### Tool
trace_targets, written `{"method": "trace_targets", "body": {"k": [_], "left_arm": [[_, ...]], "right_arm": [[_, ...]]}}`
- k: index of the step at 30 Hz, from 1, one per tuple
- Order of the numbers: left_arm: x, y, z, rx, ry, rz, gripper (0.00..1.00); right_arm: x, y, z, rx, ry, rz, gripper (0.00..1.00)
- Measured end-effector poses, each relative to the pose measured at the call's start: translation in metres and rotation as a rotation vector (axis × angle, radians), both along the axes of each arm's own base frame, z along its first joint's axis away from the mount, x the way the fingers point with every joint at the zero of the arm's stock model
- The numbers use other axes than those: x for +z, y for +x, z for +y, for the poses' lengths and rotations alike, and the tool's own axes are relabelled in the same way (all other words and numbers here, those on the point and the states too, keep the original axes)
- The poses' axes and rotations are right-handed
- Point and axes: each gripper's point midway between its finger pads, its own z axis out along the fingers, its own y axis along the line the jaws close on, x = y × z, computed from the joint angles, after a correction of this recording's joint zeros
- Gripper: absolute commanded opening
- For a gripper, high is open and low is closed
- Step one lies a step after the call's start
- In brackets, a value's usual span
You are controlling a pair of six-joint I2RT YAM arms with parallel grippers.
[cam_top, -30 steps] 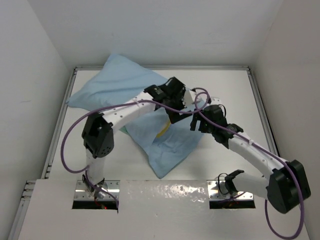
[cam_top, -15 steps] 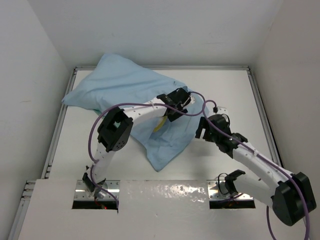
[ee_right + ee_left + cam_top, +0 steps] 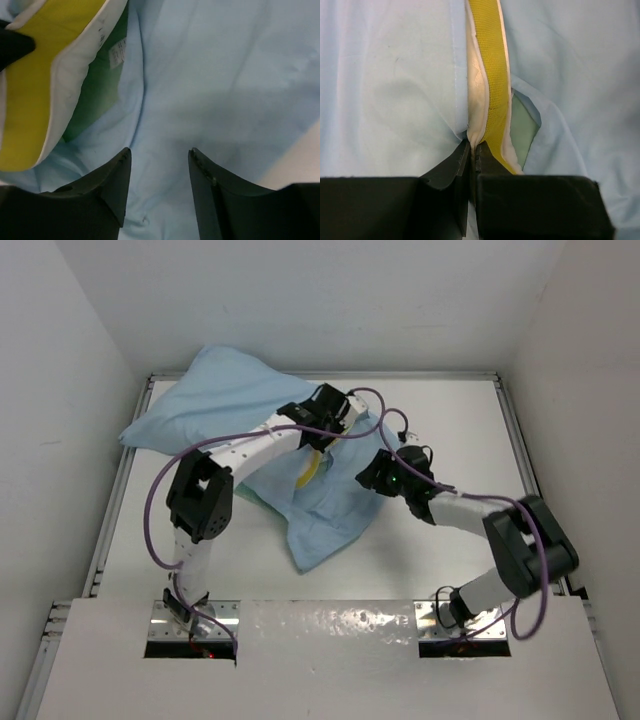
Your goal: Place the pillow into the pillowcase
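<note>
Left gripper [image 3: 472,150] has shifted slightly left, now pinching the pillow [image 3: 490,75] edge.
Right gripper [image 3: 157,175], jaws apart, hovers over the pillowcase [image 3: 225,75] just right.

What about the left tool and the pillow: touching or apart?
Touching. The left wrist view shows the left tool shut on the pillow, its edge pinched in the closed jaws.

left hand [image 3: 474,148] now pinching pillow [image 3: 490,60], pillowcase [image 3: 222,400] shifted
</note>
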Motion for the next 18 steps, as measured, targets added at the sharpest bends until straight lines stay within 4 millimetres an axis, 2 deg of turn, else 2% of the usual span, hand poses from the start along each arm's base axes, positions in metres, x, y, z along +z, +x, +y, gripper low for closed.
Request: {"method": "trace_targets", "body": {"k": [3,7,11,15,18], "left_arm": [[0.015,0.003,0.009,0.012,-0.072,0.018,0.00],[0.020,0.003,0.013,0.012,-0.123,0.040,0.00],[0.019,-0.001,0.008,0.004,-0.143,0.065,0.00],[0.021,-0.001,0.009,0.009,-0.159,0.075,0.00],[0.025,-0.001,0.011,0.017,-0.169,0.085,0.00]], "right_arm": [[-0.003,0.027,0.023,0.034,0.069,0.001,0.61],[0.009,0.064,0.049,0.068,0.139,-0.046,0.62],[0.009,0.085,0.070,0.099,0.176,-0.054,0.61],[-0.009,0.100,0.095,0.124,0.165,-0.015,0.62],[-0.029,0.101,0.103,0.104,0.151,0.034,0.60]]}}
